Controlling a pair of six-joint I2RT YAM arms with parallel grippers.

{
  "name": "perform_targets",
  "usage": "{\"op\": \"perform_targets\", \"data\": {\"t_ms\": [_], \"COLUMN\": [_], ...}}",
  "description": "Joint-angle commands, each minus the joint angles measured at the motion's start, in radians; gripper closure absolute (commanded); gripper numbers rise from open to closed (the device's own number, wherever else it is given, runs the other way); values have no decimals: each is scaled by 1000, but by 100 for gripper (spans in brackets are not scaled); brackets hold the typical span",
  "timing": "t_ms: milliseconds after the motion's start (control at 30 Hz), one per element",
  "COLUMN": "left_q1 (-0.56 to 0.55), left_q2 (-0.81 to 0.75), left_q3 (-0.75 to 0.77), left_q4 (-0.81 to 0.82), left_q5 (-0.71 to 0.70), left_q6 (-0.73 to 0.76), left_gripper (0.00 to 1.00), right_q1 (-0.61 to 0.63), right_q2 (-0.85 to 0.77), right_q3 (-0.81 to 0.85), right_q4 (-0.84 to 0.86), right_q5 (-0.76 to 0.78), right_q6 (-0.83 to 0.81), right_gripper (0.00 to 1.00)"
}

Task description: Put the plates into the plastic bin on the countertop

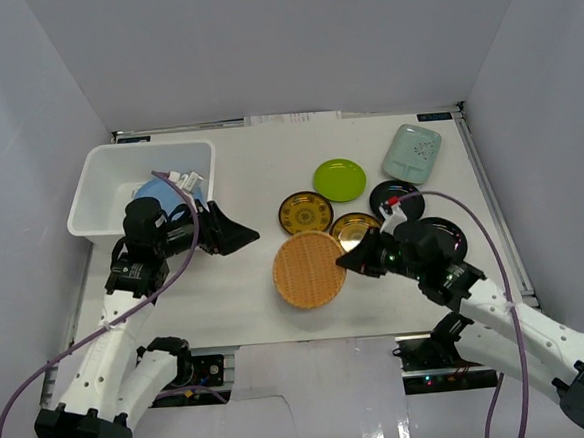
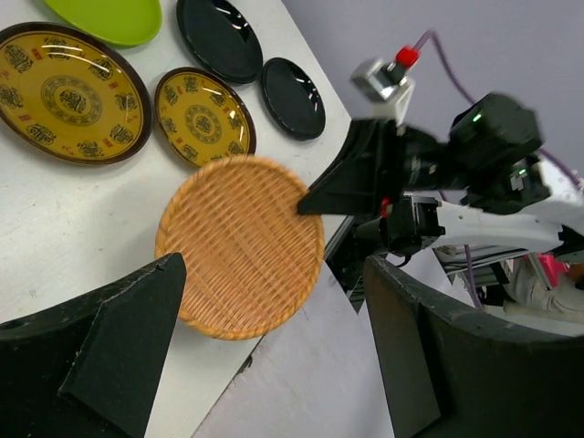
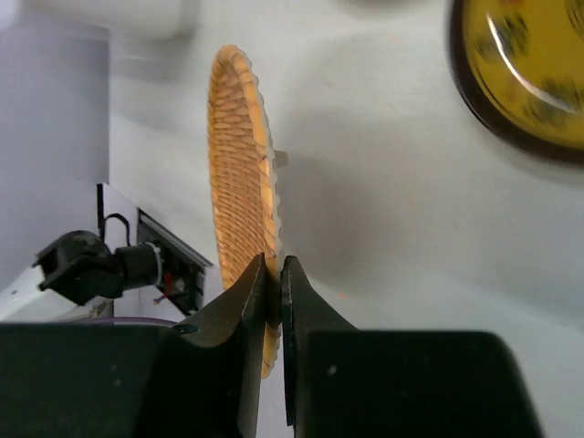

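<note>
While inside bin (image 1: 147, 146), light blue plate (image 1: 148, 189)

Woven plate (image 1: 310, 270) — in right gripper, above countertop

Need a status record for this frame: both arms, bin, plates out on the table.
right fingers: shut on the rim of the woven plate
left fingers: open, empty, beside the bin
bin contents: blue plate
on table: green plate, two patterned plates, two black plates, mint dish
woven plate lifted: yes
</note>
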Motion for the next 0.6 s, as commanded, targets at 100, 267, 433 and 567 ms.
{"op": "perform_targets", "data": {"t_ms": [100, 267, 433, 567], "left_q1": [-22, -35, -70, -117], "left_q2": [-98, -133, -96, -93], "left_q3": [-25, -1, 209, 331], "left_q4": [-25, -24, -24, -30], "left_q5": [37, 19, 24, 25], "left_q6": [24, -11, 10, 43], "left_gripper": [9, 10, 9, 9], "right_q1": [8, 8, 8, 11], "right_q2": [243, 448, 724, 938], "right_q3": [451, 744, 957, 1218], "right_q4": [146, 189, 268, 313], "right_q5": [27, 105, 74, -22], "right_q6": [-192, -327, -376, -390], "right_gripper": [92, 92, 92, 92]}}
